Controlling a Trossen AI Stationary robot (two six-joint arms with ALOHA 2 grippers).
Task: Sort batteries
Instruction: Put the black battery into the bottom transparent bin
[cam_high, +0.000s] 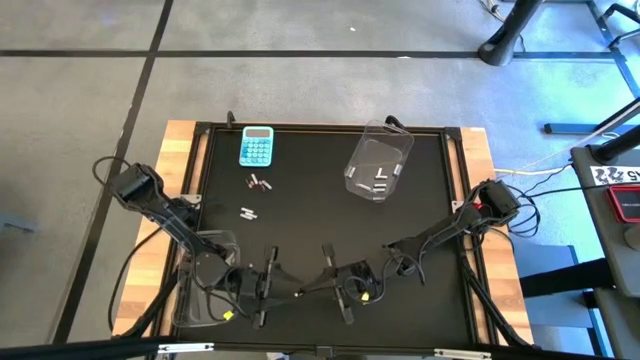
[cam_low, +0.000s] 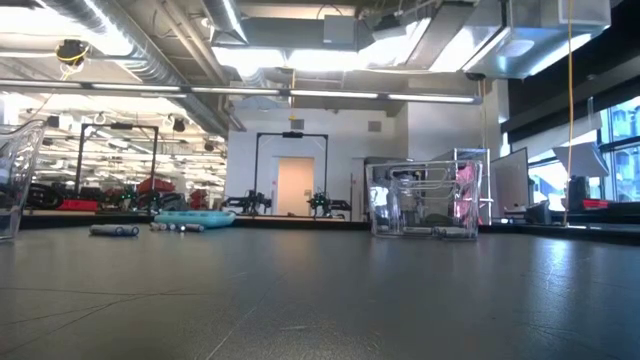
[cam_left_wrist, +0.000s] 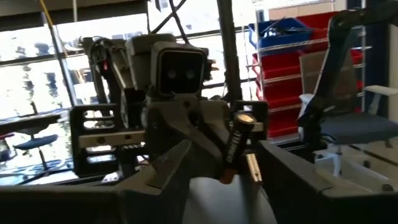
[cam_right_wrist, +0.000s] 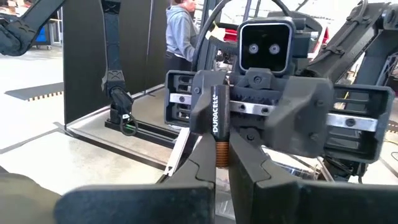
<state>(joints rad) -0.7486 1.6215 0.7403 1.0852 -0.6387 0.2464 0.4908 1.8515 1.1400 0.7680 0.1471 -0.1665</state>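
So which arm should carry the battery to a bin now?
Probably left: the left gripper has open jaws around the Duracell battery pinched in the right gripper, and a clear bin sits beside that arm.

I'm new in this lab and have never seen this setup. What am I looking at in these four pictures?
It is a robot with two dark arms at a table. One picture looks straight down, one looks level across the tabletop, and two come from cameras on the wrists. On the table lie a light-blue calculator, loose batteries and a clear bin with a few batteries in it. A second bin sits under the left arm. The arms meet in front: the right gripper pinches a battery, and the left gripper stands open around it.
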